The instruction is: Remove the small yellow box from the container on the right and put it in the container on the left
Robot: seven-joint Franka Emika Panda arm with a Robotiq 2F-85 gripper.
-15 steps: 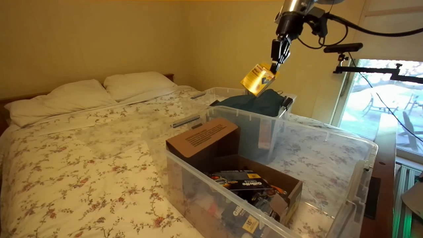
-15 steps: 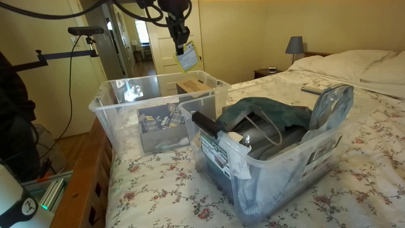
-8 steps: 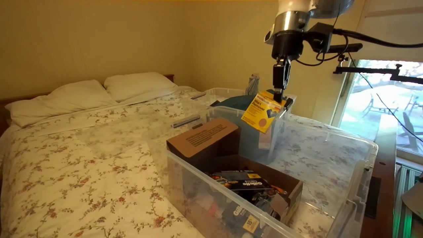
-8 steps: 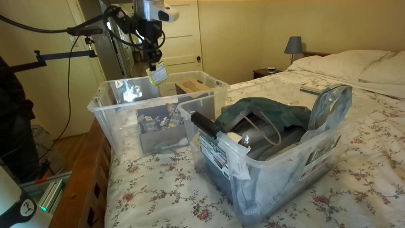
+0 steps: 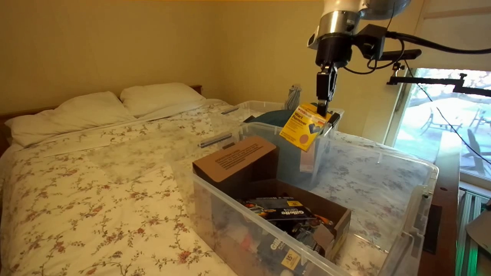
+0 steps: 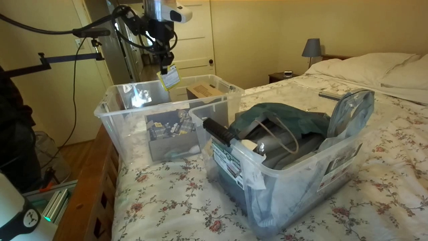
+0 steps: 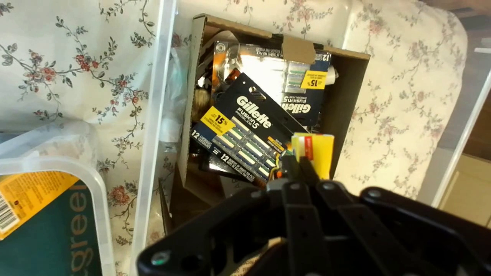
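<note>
My gripper [image 5: 322, 110] is shut on the small yellow box [image 5: 301, 128], which hangs tilted from the fingertips. The gripper [image 6: 164, 69] and the yellow box [image 6: 170, 79] show above a clear container [image 6: 133, 110] with a brown cardboard box [image 6: 204, 90] inside. In the wrist view the fingertips [image 7: 301, 163] pinch the yellow box [image 7: 324, 153] over that cardboard box [image 7: 351, 96]. The second clear container [image 6: 287, 172], holding a teal bag [image 6: 277, 113], stands beside the first; in the wrist view its rim [image 7: 101, 199] is at lower left.
Dark razor packs [image 7: 249, 126] lie in the cardboard box, whose flap [image 5: 238, 157] stands up. The containers rest on a floral bedspread [image 5: 126, 214]. A wooden footboard [image 6: 80, 197] runs along the bed's edge. A camera on a stand [image 5: 399, 55] is behind the arm.
Over the last second the gripper has come down with the yellow box and shifted left in an exterior view, over the cardboard box's container. In the last half second it has risen very slightly.
</note>
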